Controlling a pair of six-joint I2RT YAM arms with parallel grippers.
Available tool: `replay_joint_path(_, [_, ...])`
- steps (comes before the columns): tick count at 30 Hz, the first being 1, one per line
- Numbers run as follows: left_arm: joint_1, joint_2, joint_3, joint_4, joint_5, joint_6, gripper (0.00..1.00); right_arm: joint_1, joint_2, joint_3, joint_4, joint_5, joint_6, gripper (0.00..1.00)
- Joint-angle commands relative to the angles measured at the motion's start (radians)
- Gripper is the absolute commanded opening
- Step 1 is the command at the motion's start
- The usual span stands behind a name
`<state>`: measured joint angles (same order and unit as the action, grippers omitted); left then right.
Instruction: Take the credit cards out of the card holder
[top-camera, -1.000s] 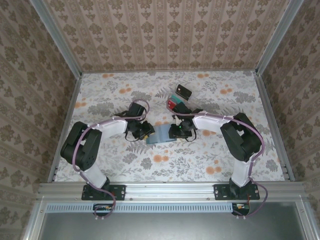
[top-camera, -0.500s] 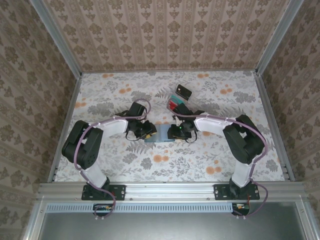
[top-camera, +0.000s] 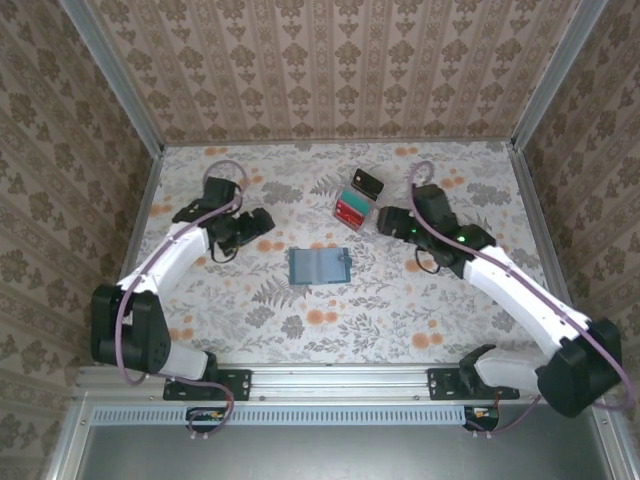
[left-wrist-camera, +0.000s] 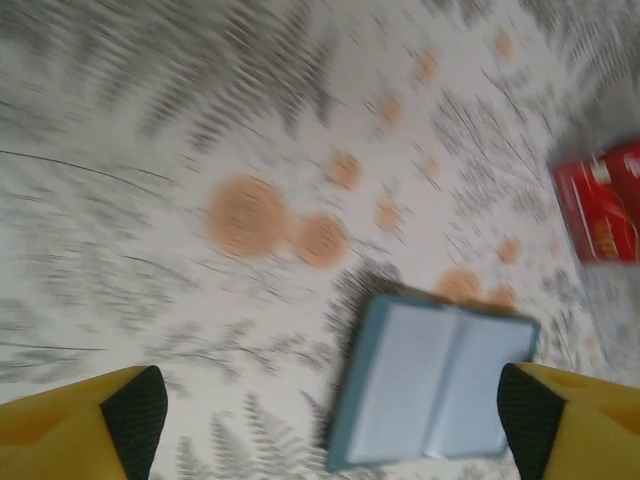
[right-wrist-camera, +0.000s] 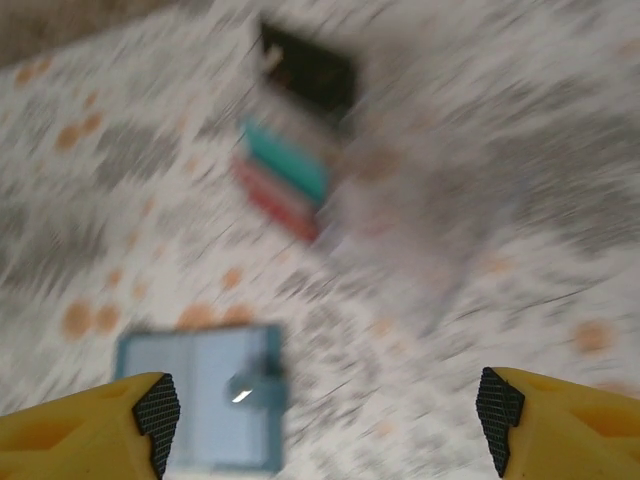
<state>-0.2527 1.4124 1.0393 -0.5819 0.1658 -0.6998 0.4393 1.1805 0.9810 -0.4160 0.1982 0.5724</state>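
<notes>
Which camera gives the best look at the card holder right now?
Top external: the card holder lies open on the table, whole and sharp. Left wrist shows it larger but motion-blurred; right wrist shows it badly smeared.

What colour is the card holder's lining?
The card holder lining is pale blue-grey with a teal border, clearest in the left wrist view.

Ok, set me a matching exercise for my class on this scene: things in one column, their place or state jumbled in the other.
Things:
1 card holder
2 red card
3 left gripper
4 black item

Place or state:
A farthest back of all
B jaws wide, holding nothing
C lying open, in the middle
D just beyond the holder

Pairs: 1-C, 2-D, 3-B, 4-A
</notes>
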Motion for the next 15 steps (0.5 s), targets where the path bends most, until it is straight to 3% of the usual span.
replay_joint_path(1, [0.056, -0.054, 0.024, -0.1, -0.182, 0.08, 1.0, -0.053, -0.073, -0.047, 0.056, 0.271, -0.105, 0.99])
replay_joint_path(6, [0.113, -0.116, -0.012, -0.007, -0.367, 0.163, 1.0, -0.11, -0.083, -0.082, 0.195, 0.44, -0.233, 1.0])
replay_joint_path(15, [0.113, -0.229, -0.211, 0.281, -0.66, 0.351, 1.0, -0.253, 0.067, -0.149, 0.331, 0.46, -0.31, 1.0])
